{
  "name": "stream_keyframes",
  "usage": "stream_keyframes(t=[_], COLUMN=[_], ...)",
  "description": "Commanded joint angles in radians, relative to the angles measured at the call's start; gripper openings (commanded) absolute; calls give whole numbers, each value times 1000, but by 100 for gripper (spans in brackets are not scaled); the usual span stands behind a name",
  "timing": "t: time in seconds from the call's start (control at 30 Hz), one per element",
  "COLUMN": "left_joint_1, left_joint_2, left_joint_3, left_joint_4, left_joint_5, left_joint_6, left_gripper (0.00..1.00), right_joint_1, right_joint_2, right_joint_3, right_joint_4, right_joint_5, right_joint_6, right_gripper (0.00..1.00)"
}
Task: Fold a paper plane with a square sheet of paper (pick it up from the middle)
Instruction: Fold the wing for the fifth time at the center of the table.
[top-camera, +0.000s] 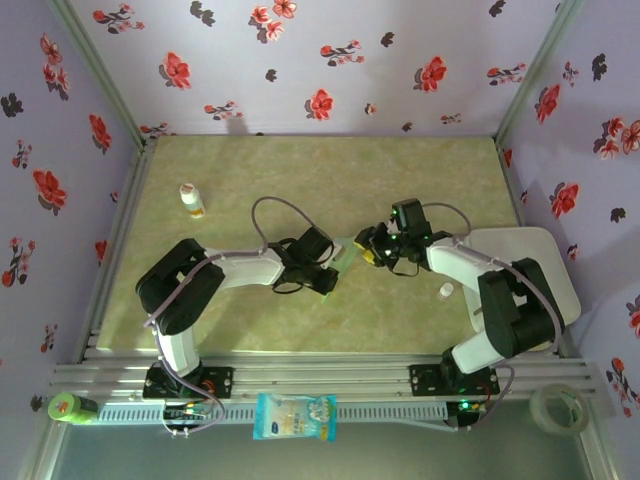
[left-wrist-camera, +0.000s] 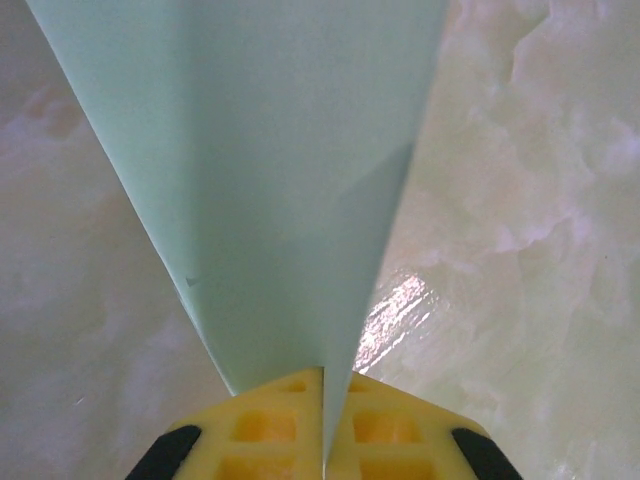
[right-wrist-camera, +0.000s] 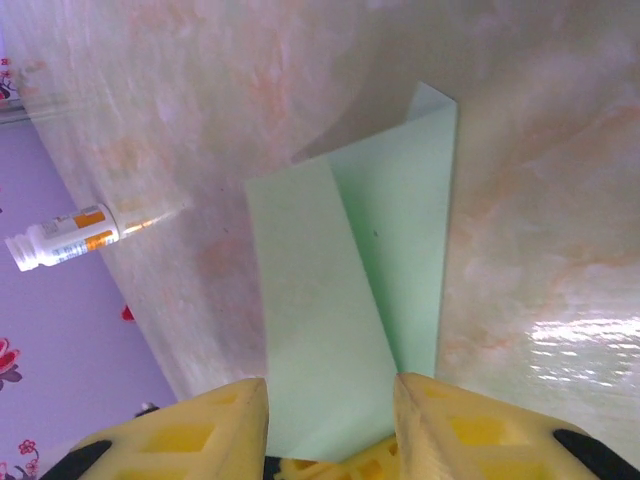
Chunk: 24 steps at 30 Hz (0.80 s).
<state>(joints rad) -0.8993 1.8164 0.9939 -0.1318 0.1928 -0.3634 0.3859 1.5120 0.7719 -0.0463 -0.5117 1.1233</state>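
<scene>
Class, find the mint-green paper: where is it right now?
Seen from above, the mint-green paper is near the middle of the table, between the two grippers: the left gripper is shut on one end, and the right gripper, open, straddles the other.

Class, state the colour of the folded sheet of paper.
The paper is plain pale mint green, clearest in the left wrist view.

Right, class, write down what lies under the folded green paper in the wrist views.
Under the folded green paper lies the marbled table, with the paper's shadow on it. The left gripper pinches one end. The patch directly beneath is covered.
</scene>
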Motion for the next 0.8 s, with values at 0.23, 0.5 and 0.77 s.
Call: stream_keyframes(t=[0.23, 0.5, 0.77], left_joint_1=[-15, -17, -25], left_joint_2=[-22, -22, -46], left_joint_3=[35, 41, 31], left_joint_4=[-41, -55, -39], left_joint_5=[-27, -38, -39], left_joint_6=[38, 50, 60], left_gripper=[8, 9, 15], right_joint_1=[39, 56, 51], right_joint_2=[99, 119, 125], right_joint_3=[134, 158, 156], right_joint_4=[-132, -209, -236], right_joint_5=[-8, 11, 36], right_joint_6=[-33, -79, -91], right_gripper=[41, 34, 17])
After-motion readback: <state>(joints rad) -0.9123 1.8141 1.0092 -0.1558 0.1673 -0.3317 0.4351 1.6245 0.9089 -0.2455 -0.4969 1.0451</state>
